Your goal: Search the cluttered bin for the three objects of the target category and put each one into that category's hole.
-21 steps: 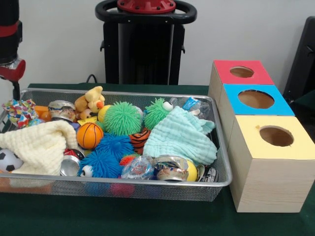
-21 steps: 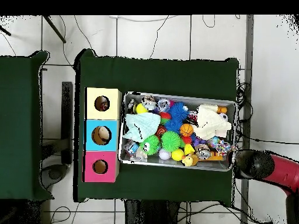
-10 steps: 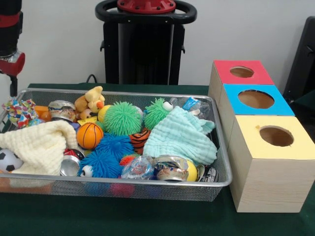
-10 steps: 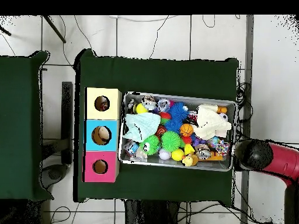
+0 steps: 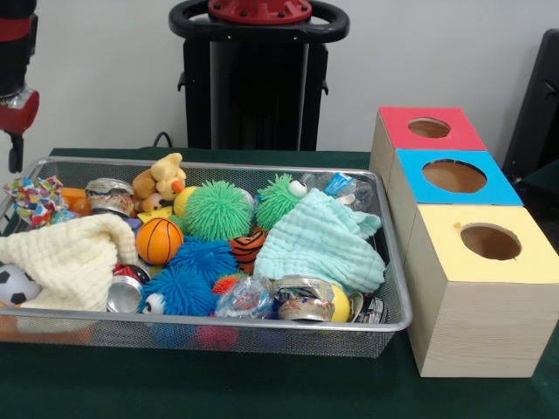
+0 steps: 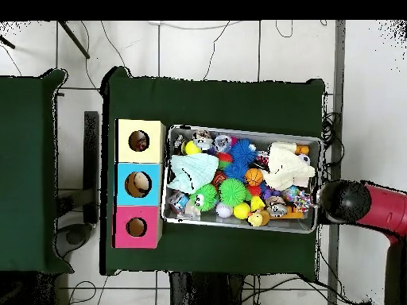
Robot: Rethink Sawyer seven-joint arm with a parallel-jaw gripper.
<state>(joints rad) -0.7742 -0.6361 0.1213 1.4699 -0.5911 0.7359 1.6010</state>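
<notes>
Beside bin point(image 5: 384, 325) end | gripper point(image 5: 14, 157) higher than before | grip state unclear

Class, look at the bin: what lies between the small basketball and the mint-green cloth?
In the front view, an orange, black-striped toy lies between the basketball and the mint-green cloth, just below the green spiky ball.
</notes>
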